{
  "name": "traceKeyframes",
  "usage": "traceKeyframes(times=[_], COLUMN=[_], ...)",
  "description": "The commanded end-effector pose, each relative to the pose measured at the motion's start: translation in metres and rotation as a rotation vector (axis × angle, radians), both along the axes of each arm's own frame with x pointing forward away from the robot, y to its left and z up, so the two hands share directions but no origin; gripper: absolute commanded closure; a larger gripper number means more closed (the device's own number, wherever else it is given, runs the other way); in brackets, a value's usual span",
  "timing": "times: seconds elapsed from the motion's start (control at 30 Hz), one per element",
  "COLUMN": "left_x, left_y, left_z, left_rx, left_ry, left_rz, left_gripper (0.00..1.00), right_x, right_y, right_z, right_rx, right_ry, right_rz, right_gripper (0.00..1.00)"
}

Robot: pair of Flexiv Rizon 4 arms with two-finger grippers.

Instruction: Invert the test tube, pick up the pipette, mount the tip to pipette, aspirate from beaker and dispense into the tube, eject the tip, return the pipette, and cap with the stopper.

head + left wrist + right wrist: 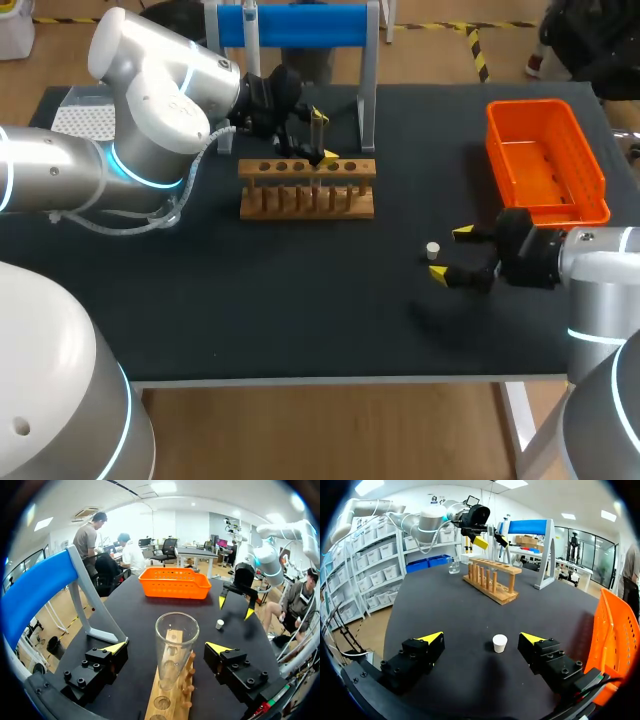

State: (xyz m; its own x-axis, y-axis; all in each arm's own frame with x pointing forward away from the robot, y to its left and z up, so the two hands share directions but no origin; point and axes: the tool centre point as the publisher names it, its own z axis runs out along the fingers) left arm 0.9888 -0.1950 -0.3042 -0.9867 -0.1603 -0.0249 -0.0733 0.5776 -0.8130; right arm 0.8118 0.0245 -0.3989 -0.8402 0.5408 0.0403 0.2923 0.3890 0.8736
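Note:
A clear test tube (175,645) stands in the wooden rack (307,187), its open mouth facing my left wrist camera. My left gripper (167,647) is open above the rack (167,700), one finger on each side of the tube and neither touching it. In the head view this gripper (322,136) hovers over the rack's right half. The small white stopper (433,249) stands on the black table. My right gripper (450,252) is open and low around the stopper (499,643), with clear gaps on both sides. The pipette (250,20) hangs on the blue stand.
An orange basket (545,160) sits at the back right, close behind my right arm. A glass beaker (453,565) stands beyond the rack (492,580) in the right wrist view. A white perforated box (85,118) lies at the far left. The stand's grey legs (367,100) rise just behind the rack.

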Motion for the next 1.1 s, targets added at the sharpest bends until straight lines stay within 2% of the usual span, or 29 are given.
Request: traceKeyframes(times=[0.03, 0.87, 1.1], left_x=[0.001, 0.001, 0.001], left_y=[0.000, 0.000, 0.000], left_z=[0.000, 0.000, 0.000], left_rx=[0.002, 0.002, 0.002], left_ry=[0.002, 0.002, 0.002], left_rz=[-0.002, -0.002, -0.002], left_gripper=[0.00, 0.00, 0.00], right_x=[0.004, 0.025, 0.030], right_y=[0.005, 0.011, 0.011], right_z=[-0.004, -0.025, -0.028], right_rx=[-0.008, -0.017, -0.012], right_ry=[0.005, 0.030, 0.032], right_rz=[-0.005, -0.043, -0.051], right_gripper=[0.00, 0.01, 0.14])
